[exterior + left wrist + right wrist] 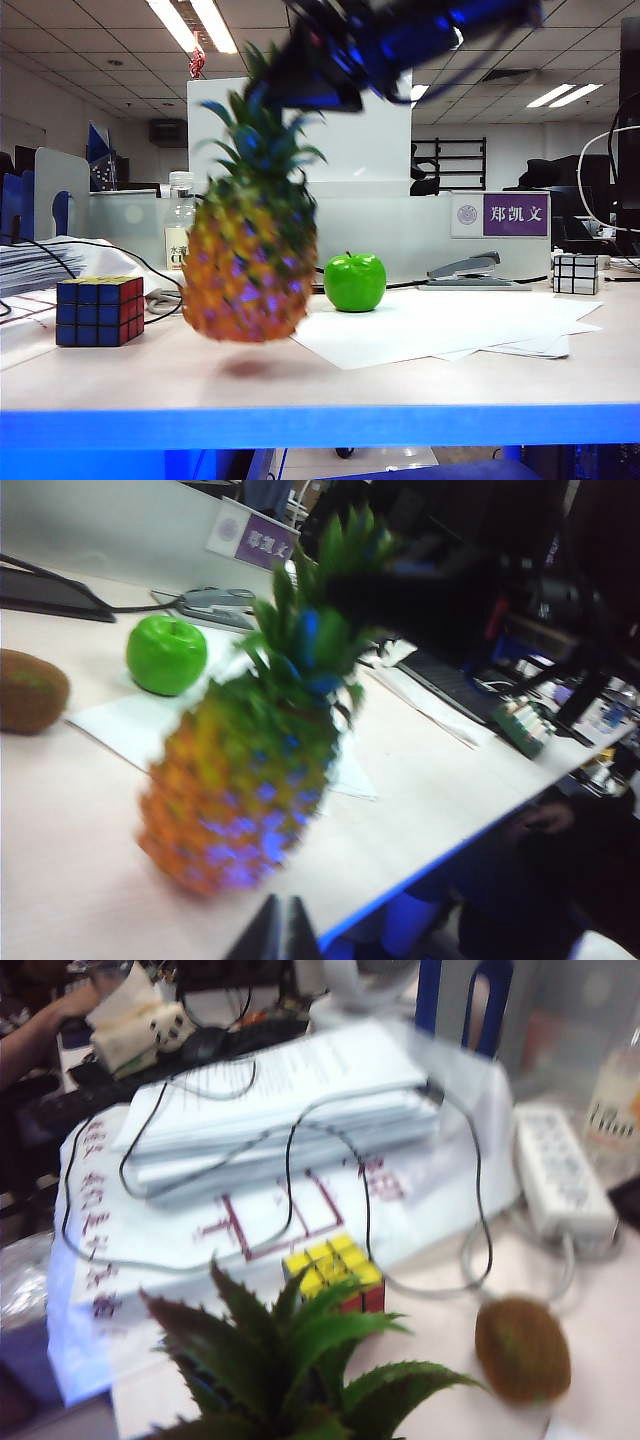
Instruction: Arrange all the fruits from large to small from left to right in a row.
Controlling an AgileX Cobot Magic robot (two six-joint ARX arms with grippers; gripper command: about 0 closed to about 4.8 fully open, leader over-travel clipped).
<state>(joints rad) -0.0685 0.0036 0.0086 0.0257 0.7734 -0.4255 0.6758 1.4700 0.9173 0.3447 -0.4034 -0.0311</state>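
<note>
Desk [400, 385], pineapple [250, 265] hanging crown-first from right pincer [300, 85], airborne

a pale wooden table [120, 375] with a blue front edge carries the things. on its left side sits a coloured rubik's cube [99, 310], with a stack of papers [290, 1100] behind it (black cables trail over the stack) and a white power strip [562, 1171] near a brown kiwi [522, 1349]. loose white sheets [450, 325] lie across the middle and right, with a green apple [354, 281] at their back edge. farther right rest a stapler [466, 270] and a small silver-white cube [576, 273]. a clear bottle [180, 222] stands at the back.
</note>
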